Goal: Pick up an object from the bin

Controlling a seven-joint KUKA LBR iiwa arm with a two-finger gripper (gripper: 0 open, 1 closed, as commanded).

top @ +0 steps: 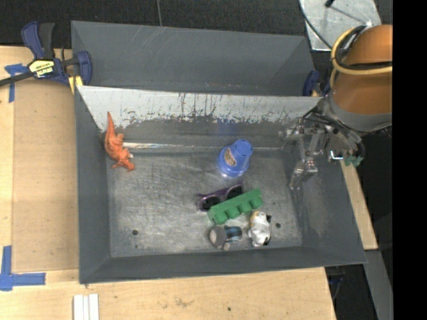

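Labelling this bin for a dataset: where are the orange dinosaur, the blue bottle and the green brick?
orange dinosaur [119,150], camera view, on its body.
blue bottle [236,160], camera view, middle of its body.
green brick [233,206], camera view, on its studded top.

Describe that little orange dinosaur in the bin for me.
The orange toy dinosaur looks like moulded plastic, one colour all over, with a thin pointed end aimed at the back wall and stubby legs at its lower end. It lies at the left of the grey bin, against the left wall near the back corner. Nothing touches it; the heap of other things and the gripper sit well to its right.
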